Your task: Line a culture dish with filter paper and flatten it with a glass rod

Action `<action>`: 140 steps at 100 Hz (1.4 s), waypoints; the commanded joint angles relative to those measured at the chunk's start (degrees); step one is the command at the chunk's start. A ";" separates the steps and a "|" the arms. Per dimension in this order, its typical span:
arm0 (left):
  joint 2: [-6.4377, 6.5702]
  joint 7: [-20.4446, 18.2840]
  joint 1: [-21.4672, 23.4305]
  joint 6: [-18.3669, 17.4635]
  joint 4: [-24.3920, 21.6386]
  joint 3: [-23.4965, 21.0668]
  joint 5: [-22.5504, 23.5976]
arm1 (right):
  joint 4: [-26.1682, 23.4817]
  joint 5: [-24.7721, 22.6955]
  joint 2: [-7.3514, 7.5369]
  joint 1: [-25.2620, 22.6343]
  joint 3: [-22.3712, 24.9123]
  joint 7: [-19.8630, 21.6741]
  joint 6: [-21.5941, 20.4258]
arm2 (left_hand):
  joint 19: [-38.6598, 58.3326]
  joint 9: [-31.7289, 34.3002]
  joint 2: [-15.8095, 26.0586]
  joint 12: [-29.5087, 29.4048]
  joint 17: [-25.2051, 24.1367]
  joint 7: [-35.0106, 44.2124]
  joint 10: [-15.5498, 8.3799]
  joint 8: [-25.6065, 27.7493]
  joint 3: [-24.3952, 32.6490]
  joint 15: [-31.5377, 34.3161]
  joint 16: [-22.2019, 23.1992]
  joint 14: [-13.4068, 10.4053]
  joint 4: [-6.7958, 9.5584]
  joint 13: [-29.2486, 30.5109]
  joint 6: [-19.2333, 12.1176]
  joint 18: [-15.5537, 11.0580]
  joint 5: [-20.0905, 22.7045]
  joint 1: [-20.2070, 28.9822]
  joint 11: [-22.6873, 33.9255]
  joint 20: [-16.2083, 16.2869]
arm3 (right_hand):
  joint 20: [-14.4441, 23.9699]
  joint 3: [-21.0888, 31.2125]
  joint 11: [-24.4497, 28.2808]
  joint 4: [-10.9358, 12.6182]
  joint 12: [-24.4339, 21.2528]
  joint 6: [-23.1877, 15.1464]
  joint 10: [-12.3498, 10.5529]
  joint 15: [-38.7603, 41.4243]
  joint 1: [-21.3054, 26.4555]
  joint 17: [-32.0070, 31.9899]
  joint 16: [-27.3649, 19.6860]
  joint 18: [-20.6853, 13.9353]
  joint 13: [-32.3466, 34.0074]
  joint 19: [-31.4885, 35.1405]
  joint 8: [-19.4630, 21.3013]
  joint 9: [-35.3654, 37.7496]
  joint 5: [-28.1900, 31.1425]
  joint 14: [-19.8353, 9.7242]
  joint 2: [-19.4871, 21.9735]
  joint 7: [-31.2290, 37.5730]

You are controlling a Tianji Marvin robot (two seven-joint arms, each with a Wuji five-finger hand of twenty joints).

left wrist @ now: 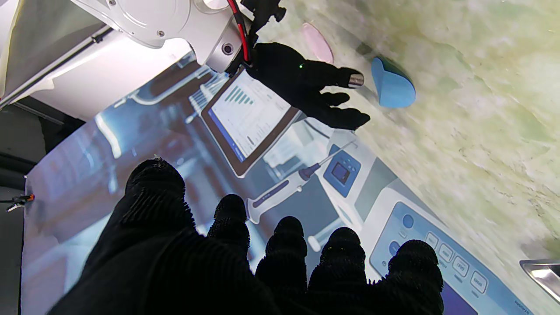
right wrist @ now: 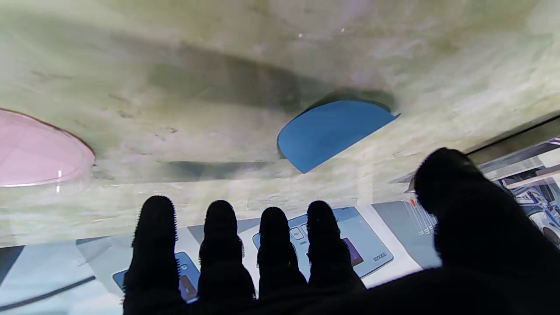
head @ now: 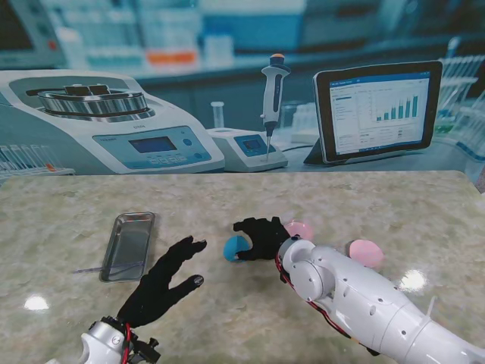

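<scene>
Both robot hands point(head: 163, 280) point(head: 261, 236) open, empty; blue filter paper point(head: 236, 246) curled, edge raised, beside the right one

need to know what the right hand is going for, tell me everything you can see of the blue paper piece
The blue paper piece is a thin, matte sheet, curled, not flat, with one rounded side and one straight edge meeting at a corner, so it looks like part of a disc rather than a full circle. It seems to lie on the marbled table, casting a dark shadow along its curved side. The right hand hovers right beside it, fingers spread; contact cannot be confirmed. A pink dish sits on the hand's other side.
</scene>
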 commanded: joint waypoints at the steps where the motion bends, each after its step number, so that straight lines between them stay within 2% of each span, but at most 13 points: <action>1: 0.20 -0.47 0.00 0.42 -0.33 -0.07 0.17 | 0.27 -0.82 -0.60 0.02 -0.84 -0.28 0.67 | -2.53 -1.09 1.49 1.54 -0.12 1.16 -0.25 0.29 -0.90 -0.43 0.66 -1.69 0.79 -1.60 -2.06 -1.67 -0.04 0.54 0.46 0.85 | 1.13 -0.26 -2.00 -1.45 -0.16 2.17 1.80 1.11 -2.13 -1.06 0.76 0.10 -2.17 0.78 -0.64 -1.51 -1.75 1.41 -2.73 -1.30; 18: 0.23 -0.69 -0.27 0.73 -0.20 -0.05 0.16 | 0.56 -2.11 -0.65 1.00 -3.09 -0.15 2.04 | -2.54 -1.10 1.50 1.54 -0.12 1.20 -0.26 0.32 -0.91 -0.44 0.68 -1.72 0.78 -1.61 -1.94 -1.67 -0.03 0.54 0.43 0.85 | 1.61 1.41 -4.39 -1.97 0.53 4.34 3.69 0.29 -3.36 -0.94 0.78 0.10 -2.93 0.67 -0.62 -1.74 -2.20 2.46 -5.09 -2.85; 21: 0.23 -0.69 -0.29 0.72 -0.17 -0.04 0.15 | 0.66 -2.19 -0.68 1.12 -3.35 -0.16 2.12 | -2.53 -1.09 1.46 1.54 -0.11 1.22 -0.27 0.33 -0.91 -0.43 0.69 -1.69 0.78 -1.59 -2.06 -1.67 0.01 0.56 0.44 0.85 | 1.77 2.99 -4.95 -2.35 1.04 4.89 4.10 -0.03 -4.30 -0.92 0.79 0.10 -2.86 0.58 -0.37 -1.62 -1.85 2.77 -5.59 -3.49; 46: 0.27 -0.91 -0.34 0.65 -0.03 -0.08 0.11 | 1.18 -2.67 -0.70 2.14 -5.19 0.52 3.17 | -2.53 -1.08 1.47 1.55 -0.12 1.27 -0.29 0.37 -0.92 -0.44 0.67 -1.74 0.77 -1.59 -1.96 -1.62 0.04 0.55 0.44 0.88 | 1.91 5.15 -7.36 -3.14 0.50 8.00 7.18 -1.45 -5.90 -1.23 0.27 0.17 -4.16 0.20 -0.55 -2.14 -1.10 3.70 -7.04 -5.87; 68: 0.28 -0.94 -0.44 0.69 0.07 0.03 0.04 | 2.29 -3.14 -0.99 2.95 -6.58 0.02 3.74 | -2.53 -1.09 1.49 1.55 -0.11 1.24 -0.27 0.37 -0.90 -0.44 0.67 -1.74 0.78 -1.59 -1.94 -1.68 0.01 0.56 0.43 0.87 | 2.00 5.56 -8.42 -3.56 0.20 8.36 6.48 -1.95 -5.71 -1.30 0.04 0.01 -4.56 -0.13 -0.02 -2.06 -1.31 3.46 -7.42 -6.42; 91: 0.29 -0.97 -0.50 0.82 0.10 0.15 0.00 | 2.62 -3.67 -1.09 3.01 -6.91 -0.74 3.80 | -2.54 -1.08 1.50 1.54 -0.12 1.24 -0.34 0.38 -0.93 -0.45 0.65 -1.76 0.77 -1.59 -1.99 -1.68 0.00 0.51 0.42 0.87 | 2.77 6.41 -6.08 -3.66 3.64 7.97 6.04 -1.37 -5.57 -0.94 0.26 -0.03 -4.26 -0.20 6.25 -2.01 -1.49 3.39 -7.68 -2.26; 116: 0.31 -1.09 -0.59 0.87 0.21 0.14 0.02 | 2.49 -3.89 -1.10 2.95 -7.12 -0.85 3.93 | -2.55 -1.10 1.49 1.51 -0.12 1.24 -0.30 0.38 -0.92 -0.46 0.62 -1.76 0.77 -1.61 -1.85 -1.69 -0.05 0.53 0.41 0.84 | 3.00 6.48 -6.48 -3.62 3.95 6.74 5.42 -1.20 -5.48 -0.60 0.30 0.27 -4.22 -0.05 8.43 -2.14 -2.72 3.65 -7.77 -1.12; 121: 0.32 -1.12 -0.62 0.89 0.25 0.14 0.00 | 2.50 -3.88 -1.11 2.98 -7.17 -0.85 3.87 | -2.55 -1.09 1.44 1.50 -0.12 1.25 -0.32 0.39 -0.91 -0.46 0.60 -1.70 0.77 -1.61 -1.95 -1.68 0.00 0.56 0.41 0.83 | 3.11 6.54 -6.52 -3.57 4.47 6.41 5.27 -1.16 -5.51 -0.52 0.31 0.37 -4.16 -0.01 9.84 -2.19 -3.11 3.63 -7.79 -0.34; 140: 0.32 -1.15 -0.71 0.88 0.35 0.17 0.00 | 2.54 -3.94 -1.09 3.27 -7.50 -0.62 3.78 | -2.55 -1.10 1.46 1.49 -0.12 1.23 -0.31 0.38 -0.92 -0.47 0.57 -1.74 0.77 -1.61 -2.07 -1.67 -0.04 0.53 0.40 0.81 | 3.19 6.54 -6.74 -3.58 4.83 6.47 5.29 -1.17 -5.46 -0.45 0.30 0.59 -4.14 0.03 10.55 -2.23 -3.46 3.87 -7.86 -0.41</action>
